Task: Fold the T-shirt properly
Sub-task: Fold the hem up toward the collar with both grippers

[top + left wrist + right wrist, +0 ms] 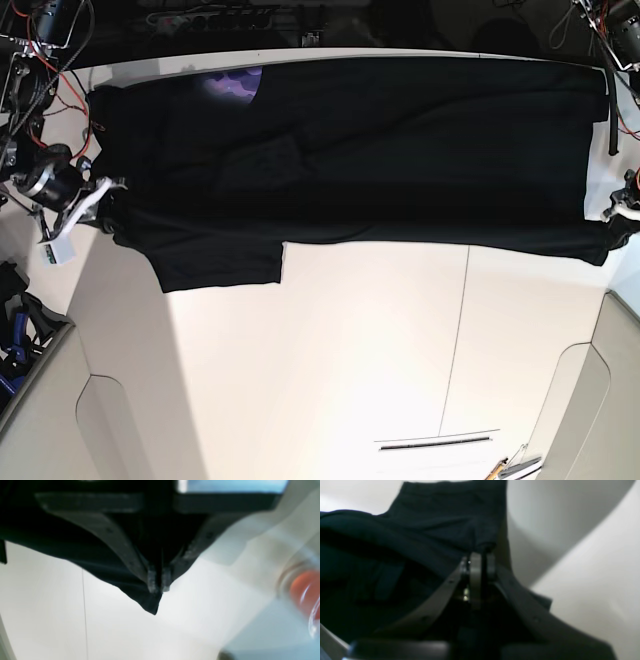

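1. Count: one T-shirt (380,150), two end effectors, one worktop (330,370). No containers are in view.
2. T-shirt: black, spread in a long band across the far part of the white worktop in the base view. One short sleeve (215,262) hangs toward the near side at that view's left. A small patch of blue-purple print (232,85) shows at the far edge.
3. Right end effector (105,205), at the left edge of the base view: it sits at the left end of the shirt. In the right wrist view its fingertips (475,566) are pressed together with black cloth (440,525) gathered at the tips, so it is pinching the T-shirt.
4. Left end effector (622,212), at the right edge of the base view: it sits at the shirt's right corner. In the left wrist view its fingertips (152,581) are closed on a pointed corner of black cloth (147,602), which is lifted clear of the worktop (50,610).
5. A thin seam line (462,335) runs across the worktop, on the near side of the shirt.
6. A blurred orange-red object (306,592) shows at the right of the left wrist view; what it is cannot be told.
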